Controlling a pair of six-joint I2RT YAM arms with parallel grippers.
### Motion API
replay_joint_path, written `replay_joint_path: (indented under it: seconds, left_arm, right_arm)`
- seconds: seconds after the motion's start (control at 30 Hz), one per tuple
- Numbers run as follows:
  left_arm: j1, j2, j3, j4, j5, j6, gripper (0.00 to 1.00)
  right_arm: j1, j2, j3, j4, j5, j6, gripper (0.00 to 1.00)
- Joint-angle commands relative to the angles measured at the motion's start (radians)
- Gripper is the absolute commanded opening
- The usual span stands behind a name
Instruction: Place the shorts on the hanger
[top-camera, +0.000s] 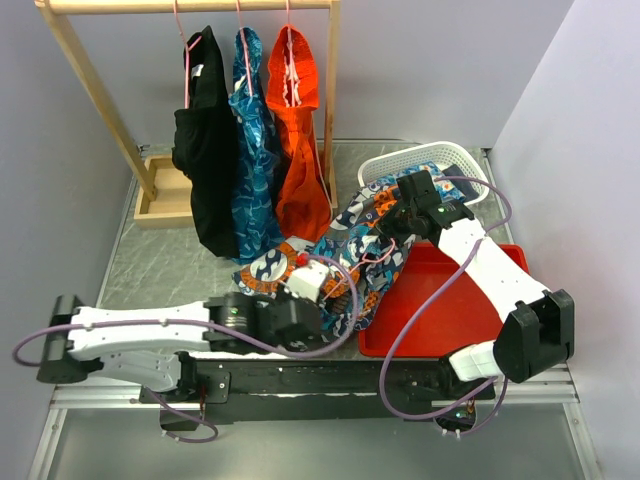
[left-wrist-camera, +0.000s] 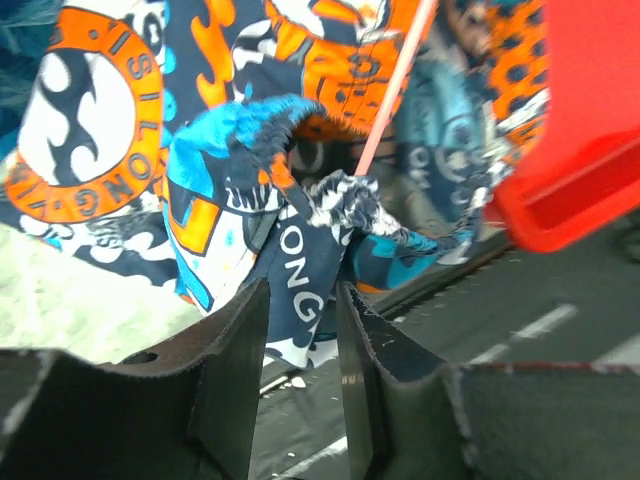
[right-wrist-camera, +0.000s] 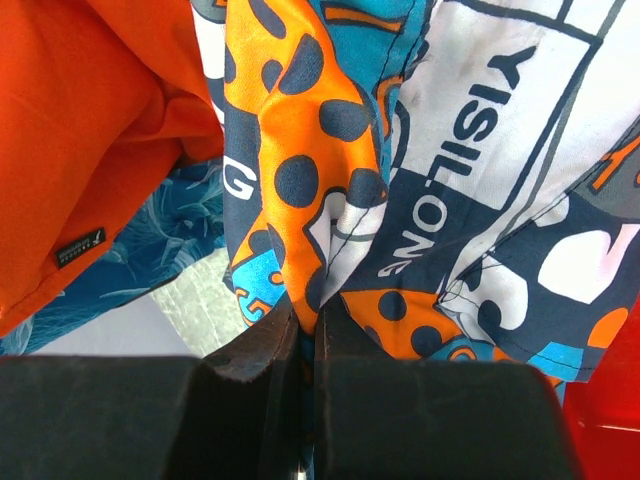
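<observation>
Two grippers at the shorts (top-camera: 360, 215), spread mid-table over the left rim of the red tray (top-camera: 450, 300). Right gripper (right-wrist-camera: 310, 320), far side: pinched tight on cloth. Left gripper (left-wrist-camera: 300, 320), near side: narrowly parted about a fold, grip impossible to tell. Pink hanger (left-wrist-camera: 398, 85) lying on the shorts.

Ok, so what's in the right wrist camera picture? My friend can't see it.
The right gripper is pinched shut on a fold of the shorts, whose navy, white and orange print fills most of the view. An orange garment is at left with a teal patterned garment beside it, and a sliver of red tray shows at right.
</observation>
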Motion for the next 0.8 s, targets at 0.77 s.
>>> replay_joint_path:
  seconds: [0.77]
  left_arm:
    - [0.078, -0.033, -0.285, 0.637, -0.070, 0.262, 0.50]
  right_arm:
    - [0.013, -0.088, 0.017, -0.009, -0.065, -0.005, 0.00]
